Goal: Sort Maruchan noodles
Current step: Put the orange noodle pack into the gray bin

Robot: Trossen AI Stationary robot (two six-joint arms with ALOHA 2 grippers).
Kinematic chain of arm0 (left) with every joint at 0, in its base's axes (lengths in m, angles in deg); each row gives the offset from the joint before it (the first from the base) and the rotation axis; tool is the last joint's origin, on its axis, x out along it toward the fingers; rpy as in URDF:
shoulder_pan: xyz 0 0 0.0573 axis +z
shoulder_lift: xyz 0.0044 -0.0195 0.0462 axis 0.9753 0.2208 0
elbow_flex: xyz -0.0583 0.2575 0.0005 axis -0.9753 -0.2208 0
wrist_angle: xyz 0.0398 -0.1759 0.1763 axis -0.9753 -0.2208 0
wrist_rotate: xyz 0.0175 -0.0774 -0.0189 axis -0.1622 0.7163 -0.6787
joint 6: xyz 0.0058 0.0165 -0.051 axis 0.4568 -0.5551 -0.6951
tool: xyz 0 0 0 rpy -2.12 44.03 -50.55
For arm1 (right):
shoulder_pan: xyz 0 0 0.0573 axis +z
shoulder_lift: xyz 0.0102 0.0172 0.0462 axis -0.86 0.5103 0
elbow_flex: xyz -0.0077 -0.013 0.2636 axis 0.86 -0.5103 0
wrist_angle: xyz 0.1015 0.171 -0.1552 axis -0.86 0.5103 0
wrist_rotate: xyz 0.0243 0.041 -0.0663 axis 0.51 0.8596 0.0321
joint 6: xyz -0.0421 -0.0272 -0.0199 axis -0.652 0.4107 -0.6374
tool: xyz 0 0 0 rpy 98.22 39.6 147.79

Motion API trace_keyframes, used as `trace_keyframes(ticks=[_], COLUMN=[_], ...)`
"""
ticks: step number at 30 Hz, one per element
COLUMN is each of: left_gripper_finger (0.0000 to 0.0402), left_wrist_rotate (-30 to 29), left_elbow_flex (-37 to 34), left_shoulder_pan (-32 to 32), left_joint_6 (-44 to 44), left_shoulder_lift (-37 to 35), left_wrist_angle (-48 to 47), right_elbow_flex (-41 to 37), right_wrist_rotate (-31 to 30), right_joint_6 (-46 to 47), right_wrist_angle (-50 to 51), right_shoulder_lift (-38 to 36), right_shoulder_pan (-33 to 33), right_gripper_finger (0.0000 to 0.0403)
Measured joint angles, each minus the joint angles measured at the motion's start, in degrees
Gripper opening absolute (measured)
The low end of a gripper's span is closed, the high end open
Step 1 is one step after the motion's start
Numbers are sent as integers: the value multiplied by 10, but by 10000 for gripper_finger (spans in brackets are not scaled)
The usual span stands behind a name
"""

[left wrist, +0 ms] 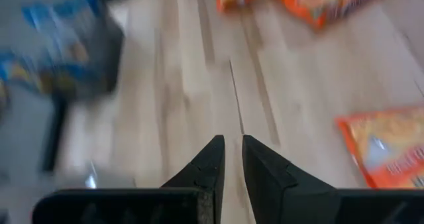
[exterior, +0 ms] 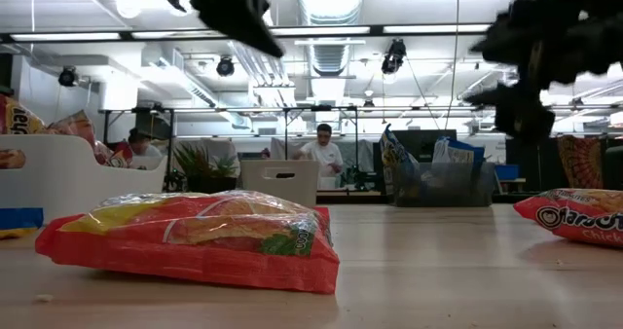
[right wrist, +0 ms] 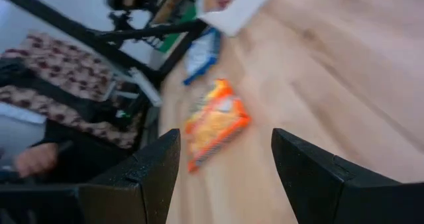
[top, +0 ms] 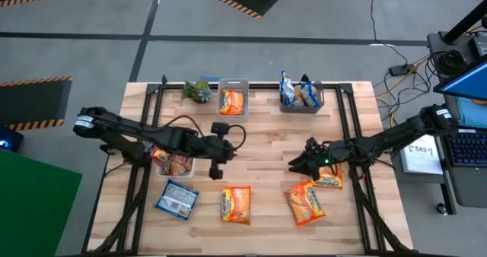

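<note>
My left end effector, fingers pressed together, hangs empty. The nearest orange packet lies toward five o'clock, long side running twelve to six. My right end effector is partly open, farther away.

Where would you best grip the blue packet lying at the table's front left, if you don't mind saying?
Probably from straight above: the blue packet lies flat and apart from the others, so close the fingers across its narrower width, near the middle.

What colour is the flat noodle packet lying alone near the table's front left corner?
The flat crinkly plastic noodle packet is blue with a pale middle, clearest in the high view.
</note>
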Motion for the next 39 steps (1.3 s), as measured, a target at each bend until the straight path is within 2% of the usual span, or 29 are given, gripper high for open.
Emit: trace_keyframes(ticks=[4, 10, 17, 22, 26, 31, 39], left_gripper_finger=[36, 36, 36, 36, 36, 36, 36], left_wrist_rotate=[1, 1, -5, -15, -15, -15, -44], left_elbow_flex=[-26, -67, -88, -89, -89, -98, -97], left_shoulder_pan=[2, 14, 29, 33, 33, 33, 33], left_joint_6=[78, 115, 109, 90, 85, 72, 96], left_shoulder_lift=[0, 1, 1, 1, 1, 1, 1], left_wrist_angle=[98, 207, 223, 224, 224, 226, 227], right_elbow_flex=[66, 183, 305, 334, 327, 324, 323], right_wrist_rotate=[-2, -14, 7, 52, 102, 119, 119], right_joint_6=[6, 63, 149, 198, 211, 203, 198], right_wrist_angle=[87, 320, 659, 859, 921, 922, 921], right_shoulder_lift=[14, 63, 136, 183, 207, 229, 254], right_shoulder_pan=[32, 59, 66, 65, 66, 66, 65], right_gripper_finger=[226, 226, 226, 225, 211, 174, 47])
